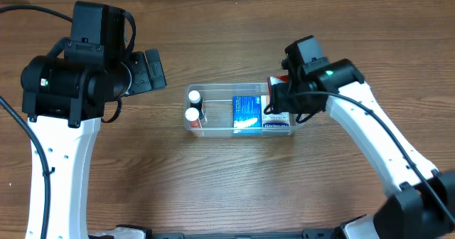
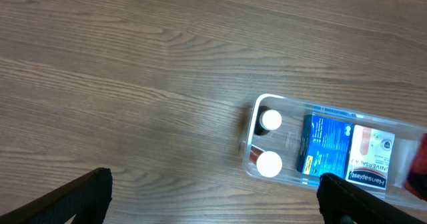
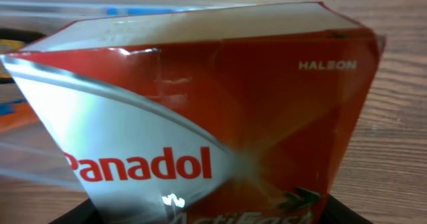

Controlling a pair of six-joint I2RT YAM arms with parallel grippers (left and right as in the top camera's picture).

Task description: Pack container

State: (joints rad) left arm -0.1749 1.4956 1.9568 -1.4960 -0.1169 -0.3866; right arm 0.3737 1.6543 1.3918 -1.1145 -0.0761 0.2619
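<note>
From overhead I see the container (image 1: 217, 109), a clear, low-walled plastic bin with rounded corners, lying mid-worktop (image 1: 213, 189) on matte brown wood grain. My left fingers (image 1: 151, 70) hang well apart from it on the left, and my right fingers (image 1: 274, 99) sit over its right end. Inside are two round white-capped bottles (image 1: 193, 114) at the left end, then a flat blue box (image 1: 247, 112) and a white Hansaplast box (image 1: 278, 126). In the left wrist view the two dark fingers stand spread wide and hold nothing, with the bin off to the right. In the right wrist view a glossy red-and-silver cardboard Panadol box (image 3: 200, 117) fills the frame. The fingers are clamped on its sides, and the bin's clear wall shows behind it at left.
</note>
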